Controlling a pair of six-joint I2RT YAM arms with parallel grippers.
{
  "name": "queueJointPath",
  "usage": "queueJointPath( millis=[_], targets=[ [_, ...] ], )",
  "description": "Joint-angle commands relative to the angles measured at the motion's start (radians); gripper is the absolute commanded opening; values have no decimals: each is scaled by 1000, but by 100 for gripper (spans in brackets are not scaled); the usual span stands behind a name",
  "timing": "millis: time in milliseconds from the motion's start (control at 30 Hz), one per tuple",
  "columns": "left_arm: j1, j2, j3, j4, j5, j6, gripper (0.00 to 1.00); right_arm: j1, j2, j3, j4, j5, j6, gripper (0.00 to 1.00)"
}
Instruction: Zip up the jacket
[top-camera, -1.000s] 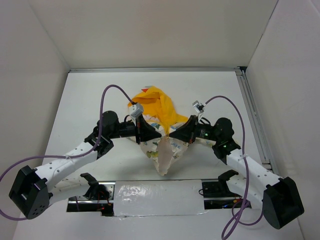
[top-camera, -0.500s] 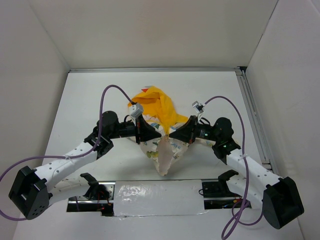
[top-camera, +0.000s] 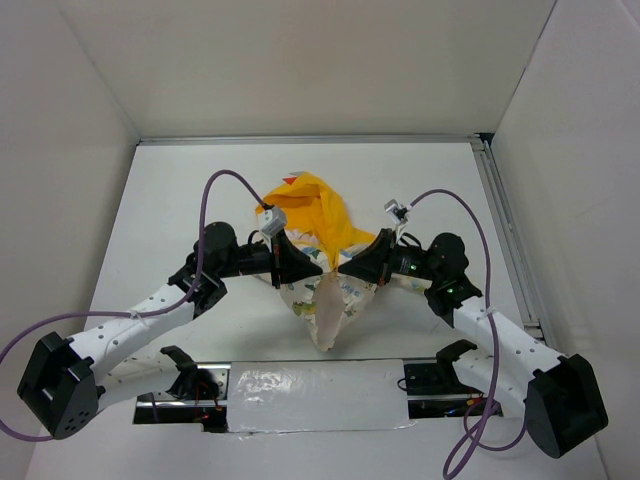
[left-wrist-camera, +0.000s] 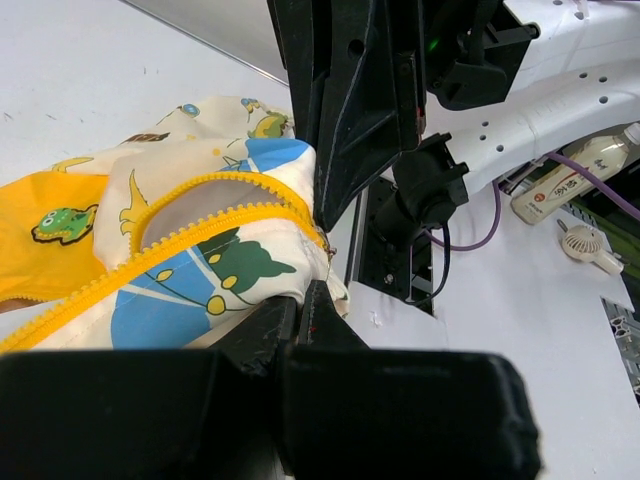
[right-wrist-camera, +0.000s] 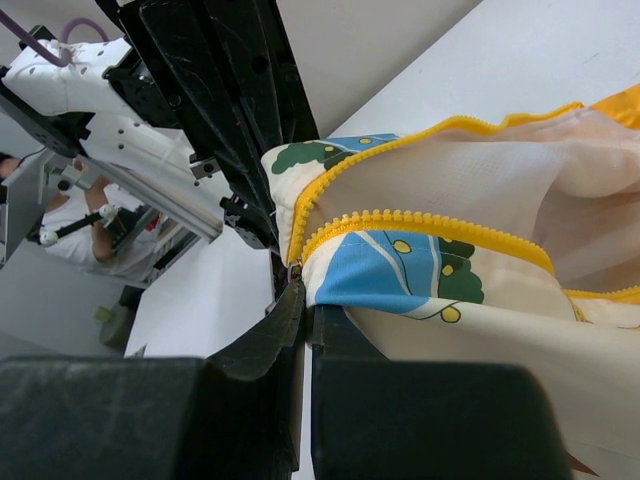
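Observation:
The jacket, cream with a cartoon animal print and a yellow hood, hangs bunched between my two grippers over the table's middle. My left gripper is shut on its left front edge. In the left wrist view the gripper pinches the printed fabric just below the yellow zipper teeth. My right gripper is shut on the right front edge. In the right wrist view the gripper clamps the fabric at the low end of the zipper teeth. The two grippers stand close, facing each other.
A metal rail runs along the table's right side. A taped plate lies between the arm bases at the near edge. White walls close in the left, back and right. A bottle lies beyond the table's edge.

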Motion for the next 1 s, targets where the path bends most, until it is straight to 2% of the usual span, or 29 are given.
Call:
queueJointPath(
  millis=[0, 433, 967],
  targets=[
    [4, -9, -9, 64, 17, 16, 0, 1, -11, 52, 51, -26, 13, 0],
    [4, -66, -12, 55, -32, 21, 0, 4, 12, 65, -46, -33, -45, 0],
    [4, -26, -24, 83, 2, 7, 0, 4, 3, 84, 13, -65, 3, 0]
  ],
)
